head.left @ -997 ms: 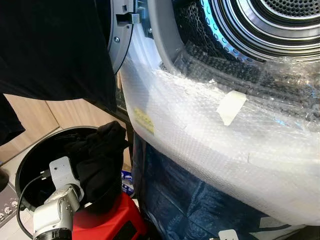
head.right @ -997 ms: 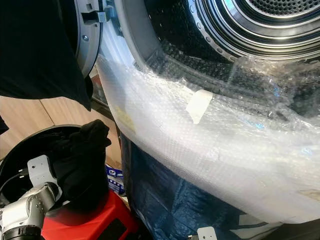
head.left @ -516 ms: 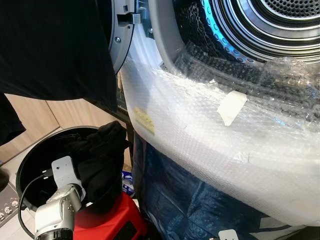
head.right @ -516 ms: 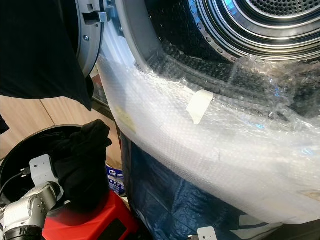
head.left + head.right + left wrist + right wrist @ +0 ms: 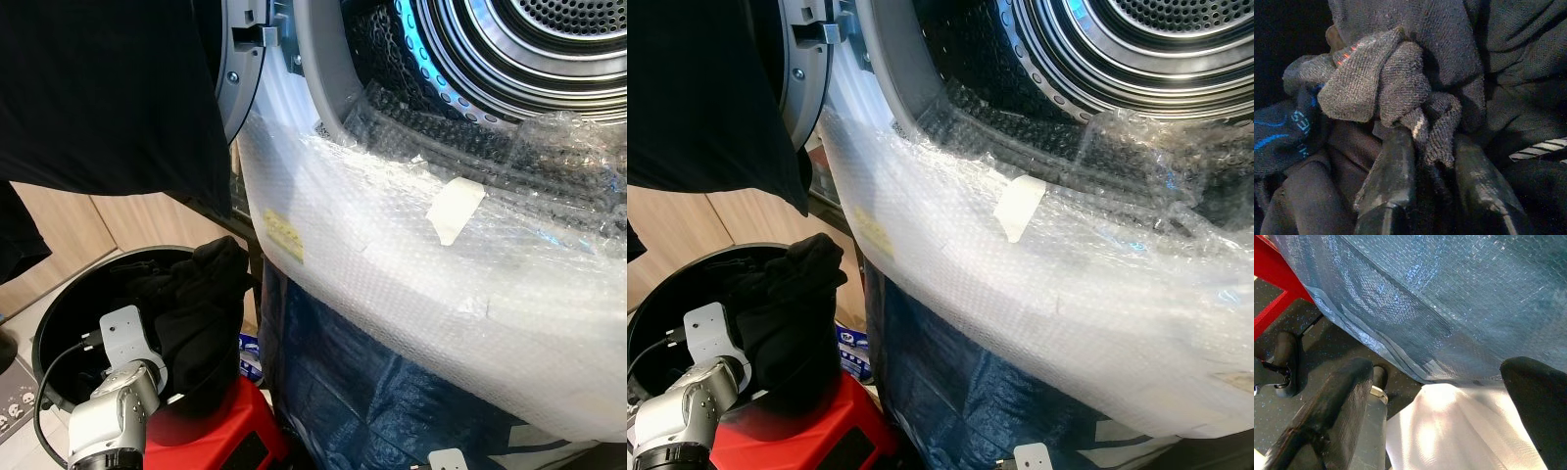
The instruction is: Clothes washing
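The left gripper (image 5: 1432, 196) is down in the black basket (image 5: 59, 323), and its two fingers pinch a grey sock (image 5: 1396, 93) in the pile of dark clothes (image 5: 196, 313). The basket sits on a red stool (image 5: 211, 436), low on the robot's left. The right gripper (image 5: 1435, 416) hangs low with its fingers spread wide, near a blue sheet (image 5: 353, 392) and the dark floor (image 5: 1308, 347). Above the sheet, bubble wrap (image 5: 392, 264) covers the front of the washing machine (image 5: 323, 98). A strip of tape (image 5: 454, 211) sticks on the wrap. Further up, the shiny drum (image 5: 529, 49) is open. A big black cloth (image 5: 98, 98) hangs at the top left, in front of the machine door (image 5: 245, 69).
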### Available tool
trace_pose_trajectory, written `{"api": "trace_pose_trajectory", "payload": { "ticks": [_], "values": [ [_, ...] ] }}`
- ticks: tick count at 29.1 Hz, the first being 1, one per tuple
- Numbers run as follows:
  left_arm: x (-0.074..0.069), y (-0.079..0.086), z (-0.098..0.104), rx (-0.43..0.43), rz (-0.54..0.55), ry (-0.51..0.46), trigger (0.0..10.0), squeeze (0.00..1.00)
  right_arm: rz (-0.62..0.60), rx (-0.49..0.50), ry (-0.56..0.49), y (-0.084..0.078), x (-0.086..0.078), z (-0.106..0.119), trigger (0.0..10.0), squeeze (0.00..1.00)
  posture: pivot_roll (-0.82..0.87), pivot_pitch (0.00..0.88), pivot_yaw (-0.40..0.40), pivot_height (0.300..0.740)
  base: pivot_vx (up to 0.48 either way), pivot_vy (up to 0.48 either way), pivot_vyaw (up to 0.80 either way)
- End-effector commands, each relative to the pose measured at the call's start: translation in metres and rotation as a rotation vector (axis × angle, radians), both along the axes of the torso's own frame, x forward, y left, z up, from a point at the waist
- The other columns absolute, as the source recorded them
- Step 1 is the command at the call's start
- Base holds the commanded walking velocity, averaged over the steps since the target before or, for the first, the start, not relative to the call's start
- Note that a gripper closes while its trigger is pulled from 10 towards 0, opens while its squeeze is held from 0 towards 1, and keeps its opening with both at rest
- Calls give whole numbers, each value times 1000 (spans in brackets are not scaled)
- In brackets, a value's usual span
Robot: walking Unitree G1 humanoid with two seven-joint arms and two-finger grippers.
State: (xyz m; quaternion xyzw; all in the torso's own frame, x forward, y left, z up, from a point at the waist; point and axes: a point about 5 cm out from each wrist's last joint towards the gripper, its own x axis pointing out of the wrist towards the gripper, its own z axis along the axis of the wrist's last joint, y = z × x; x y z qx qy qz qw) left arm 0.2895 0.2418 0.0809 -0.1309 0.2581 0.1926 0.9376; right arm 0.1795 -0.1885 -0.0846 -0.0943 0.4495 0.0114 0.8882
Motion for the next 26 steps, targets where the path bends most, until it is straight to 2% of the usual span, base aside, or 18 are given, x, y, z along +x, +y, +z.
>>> {"api": "trace_pose_trajectory", "payload": {
  "ticks": [1,7,10,15,17,21,22,23,24,26],
  "values": [
    [-1,-3,0,3,-19,-6,0,0,4,-1,13,0,-4,-2,10000,0,103,104,-46,740,0,0,0],
    [-1,-3,1,23,-6,-13,0,0,4,-1,12,1,-3,-2,10000,0,105,102,-48,740,0,0,0],
    [-1,0,6,38,40,-53,0,0,6,-2,12,1,-3,-2,10000,0,105,102,-48,740,0,0,0],
    [-12,8,14,114,133,-79,0,0,6,-1,12,1,-4,-2,10000,0,107,102,-44,740,0,0,0],
    [-15,9,20,164,149,-108,0,0,6,0,12,2,-3,-2,10000,0,107,102,-44,740,0,0,0],
    [-21,8,44,303,182,-259,0,0,9,3,13,3,-3,-2,10000,0,117,105,-41,740,0,0,0],
    [-23,6,51,379,162,-295,0,0,11,5,13,4,-3,-2,10000,0,125,106,-39,740,0,0,0],
    [-23,6,51,379,162,-295,0,0,11,5,13,4,-3,-2,10000,0,125,106,-39,740,0,0,0],
    [-27,-2,59,479,115,-355,0,0,14,8,13,6,-3,-2,10000,0,123,106,-37,740,0,0,0],
    [-34,-8,66,540,96,-388,0,0,25,6,11,7,-2,-2,10000,0,119,104,-30,740,0,0,0]
  ]
}}
